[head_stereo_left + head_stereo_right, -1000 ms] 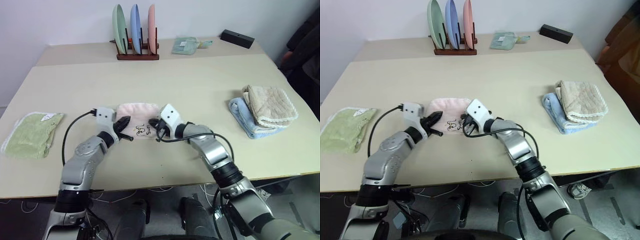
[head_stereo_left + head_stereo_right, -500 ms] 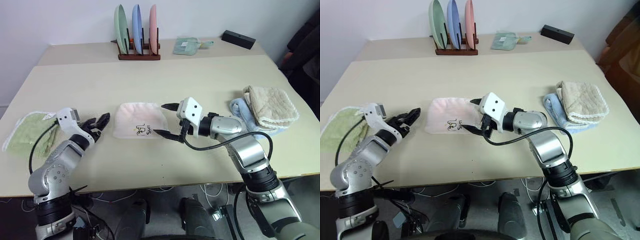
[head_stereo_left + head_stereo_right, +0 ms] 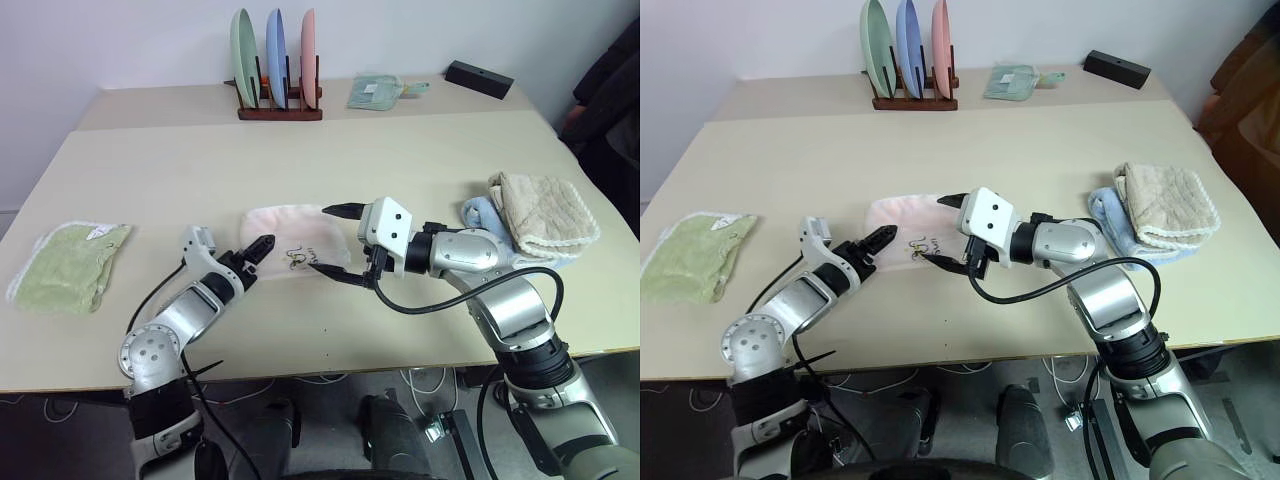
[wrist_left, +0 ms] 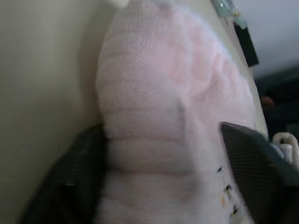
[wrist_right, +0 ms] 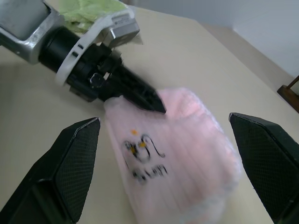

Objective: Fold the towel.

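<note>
Left gripper (image 3: 262,247) is coming back in to the towel (image 3: 292,250), folded small at table (image 3: 400,170) centre, fingers spread astride its left edge, while right gripper (image 3: 332,240) is hovering spread wide, empty: tidying, probably.

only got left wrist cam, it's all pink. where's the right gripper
observer: The right gripper hovers at the towel's right edge, jaws wide open, holding nothing.
operator: ok and where's my left one on the towel
observer: The left gripper is at the towel's near left corner, low over the table.
operator: anything else close by
observer: No. A green cloth lies far to the left, and a beige towel on a blue one lies to the right, all apart from the towel.
</note>
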Controlling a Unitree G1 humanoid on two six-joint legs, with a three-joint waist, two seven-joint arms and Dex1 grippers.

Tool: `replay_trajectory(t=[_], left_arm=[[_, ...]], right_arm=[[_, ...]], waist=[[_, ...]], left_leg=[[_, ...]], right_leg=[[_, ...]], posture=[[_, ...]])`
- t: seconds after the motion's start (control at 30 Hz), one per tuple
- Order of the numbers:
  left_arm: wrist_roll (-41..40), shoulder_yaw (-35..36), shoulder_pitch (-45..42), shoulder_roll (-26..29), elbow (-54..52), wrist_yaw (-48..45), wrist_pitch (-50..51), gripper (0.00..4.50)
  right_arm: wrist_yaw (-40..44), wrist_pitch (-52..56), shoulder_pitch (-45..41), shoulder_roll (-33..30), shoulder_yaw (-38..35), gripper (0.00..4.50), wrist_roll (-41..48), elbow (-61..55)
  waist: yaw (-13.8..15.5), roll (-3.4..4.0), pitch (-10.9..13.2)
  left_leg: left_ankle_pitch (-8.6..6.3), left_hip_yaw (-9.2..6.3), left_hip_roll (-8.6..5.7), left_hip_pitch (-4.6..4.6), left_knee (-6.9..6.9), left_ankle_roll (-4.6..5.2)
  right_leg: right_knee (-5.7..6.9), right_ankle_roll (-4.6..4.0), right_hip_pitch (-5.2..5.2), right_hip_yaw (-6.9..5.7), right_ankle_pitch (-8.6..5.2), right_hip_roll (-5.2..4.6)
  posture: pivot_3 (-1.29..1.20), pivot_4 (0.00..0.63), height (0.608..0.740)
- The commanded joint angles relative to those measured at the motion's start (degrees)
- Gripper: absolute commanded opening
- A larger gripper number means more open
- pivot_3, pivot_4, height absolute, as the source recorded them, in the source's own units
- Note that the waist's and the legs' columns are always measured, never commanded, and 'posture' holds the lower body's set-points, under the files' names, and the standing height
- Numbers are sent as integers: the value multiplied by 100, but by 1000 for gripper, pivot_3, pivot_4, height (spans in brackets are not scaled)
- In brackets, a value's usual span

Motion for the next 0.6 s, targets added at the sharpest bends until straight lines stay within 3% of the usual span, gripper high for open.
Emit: replay_trajectory(t=[0.03, 0.13, 0.17, 0.37, 0.6], left_arm=[[-251, -152, 100, -91, -236, 113, -31, 1697], [-339, -222, 129, -118, -278, 170, -84, 244], [-366, -238, 135, -112, -280, 185, -109, 83], [-387, -73, -95, -14, -581, -127, -889, 83], [-210, 1298, -1028, 1361, -346, -88, -2402, 83]], right_arm=[[-59, -72, -57, -29, -135, 4500, 66, -288], [-81, -76, -71, -21, -103, 4500, 47, -288], [-88, -75, -74, -15, -95, 4500, 46, -287], [-140, -74, -47, -12, -50, 4500, -2, -245], [-107, -32, 97, -120, -197, 4500, 109, -228]], waist=[[-2, 0, 0], [-4, 0, 0], [-4, 0, 0], [-1, 0, 0], [-58, -5, 3]], left_leg=[[0, 0, 0, 0, -1, 0], [0, 0, 0, 0, -1, 0], [0, 0, 0, 0, -1, 0], [0, 2, 0, -1, 0, 0], [1, 5, 4, 1, -7, -2]], right_leg=[[0, 0, 0, 0, 0, 0], [-1, 0, 0, 0, 0, 0], [-1, 0, 0, 0, 0, 0], [-4, -1, 0, 0, 0, 0], [-5, -2, -6, 2, -1, 3]], posture=[[0, 150, 736], [0, 150, 736], [0, 150, 736], [0, 150, 736], [0, 150, 736]])
